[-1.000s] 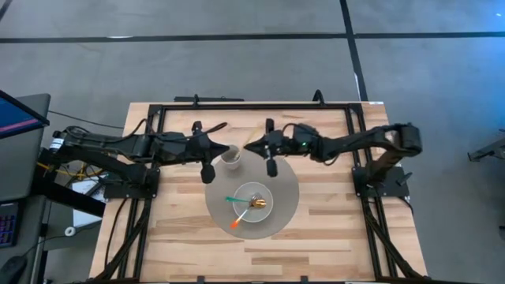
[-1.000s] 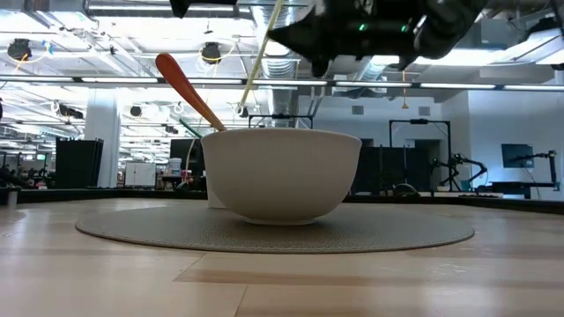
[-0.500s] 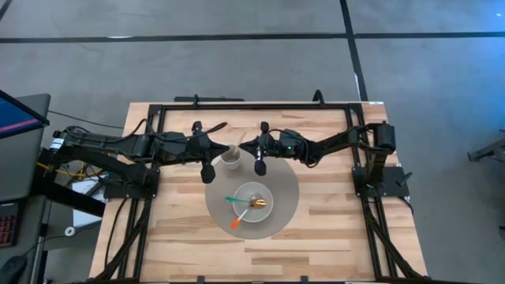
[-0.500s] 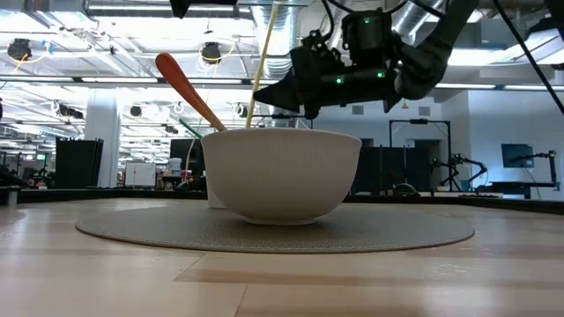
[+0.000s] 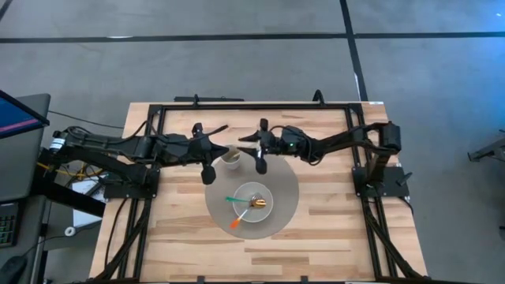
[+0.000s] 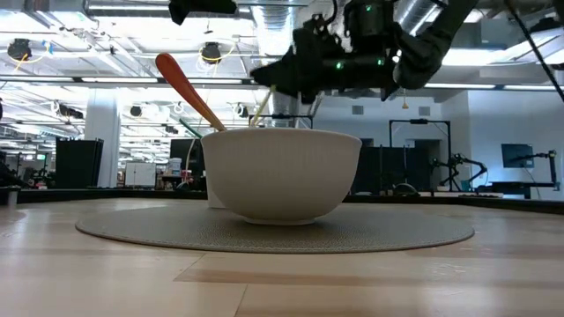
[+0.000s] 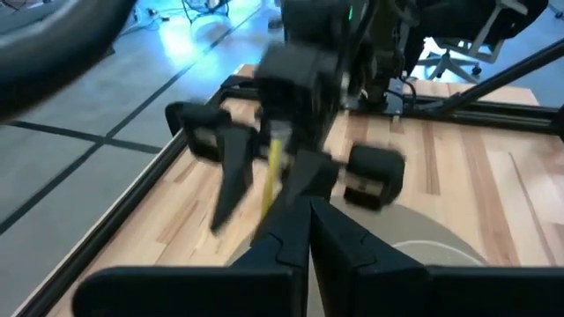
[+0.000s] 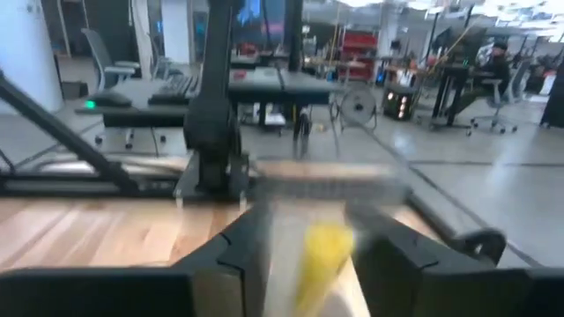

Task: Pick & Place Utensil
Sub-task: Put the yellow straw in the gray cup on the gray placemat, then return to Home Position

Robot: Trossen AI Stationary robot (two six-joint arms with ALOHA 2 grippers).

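A yellow utensil point(image 7: 273, 167) stands upright between the spread fingers of my right gripper point(image 5: 245, 145), which is open above a white cup point(image 5: 231, 158) at the far edge of a round grey mat point(image 5: 288, 185). In the low view only a short piece of the utensil point(image 6: 261, 109) shows below that gripper, and its lower end is hidden behind the bowl. My left gripper point(image 5: 221, 150) is shut high above the cup. A white bowl point(image 5: 271, 207) sits on the mat nearer the front. My left gripper's shut fingertips point(image 7: 308, 233) are well above the cup's rim; they do not touch it. My right gripper's fingers point(image 8: 238, 255) stand on either side of the yellow utensil point(image 8: 319, 255), pointing toward the table's left; whether either touches it cannot be told.
The bowl holds an orange-handled utensil point(image 6: 185, 88) leaning out over its left rim, a green-handled one point(image 5: 233, 199) and a gold piece point(image 5: 257, 203). A black frame point(image 5: 252, 105) borders the table's far side and both sides.
My right gripper has moved toward the table's left, over the cup, and has opened. The yellow utensil, whose long shaft stood high above the gripper, has dropped down between the fingers, and only a short piece shows below them now.
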